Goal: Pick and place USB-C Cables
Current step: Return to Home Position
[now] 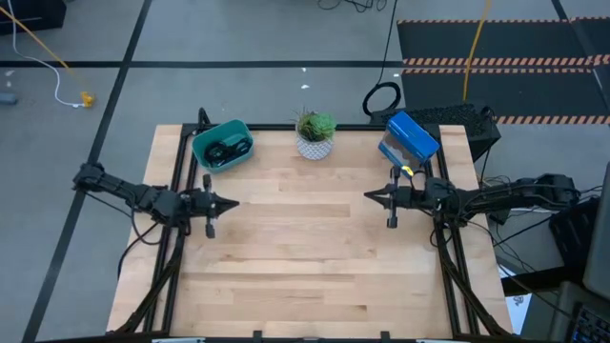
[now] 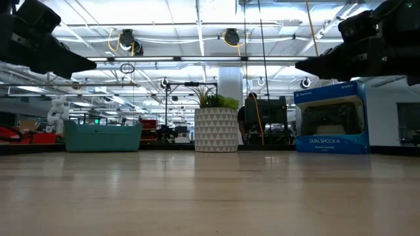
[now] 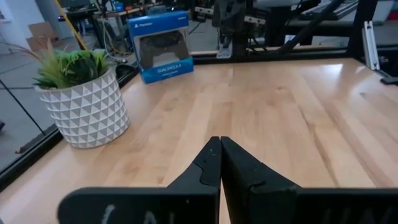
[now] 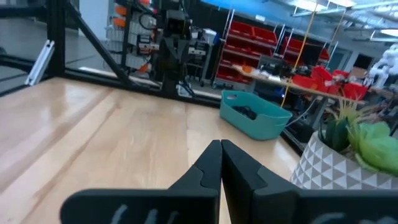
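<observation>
Overhead, the cables [image 1: 227,150] are being shown as a dark clump lying inside the bin [image 1: 202,151] at the table's [image 1: 305,257] far left corner; they cannot be told apart one from another there. The left gripper [image 1: 235,202] and right gripper [image 1: 366,196] are being held over bare wood, tips facing each other and well apart. A plant [image 1: 315,133] and a box [image 1: 412,138] are standing along the far edge.

In the low view, the cables are being hidden by the bin's [image 2: 103,137] wall. Both arms are being cut off at the upper corners, but the fingers are being shown closed.

In the left wrist view, the left gripper [image 3: 220,139] is being seen with fingers pressed together on nothing, plant [image 3: 81,93] and box [image 3: 160,46] beyond.

In the right wrist view, the right gripper [image 4: 221,143] is likewise being kept closed and empty. Here alone a dark bit of cable [image 4: 246,112] is being glimpsed over the bin's [image 4: 261,124] rim.
</observation>
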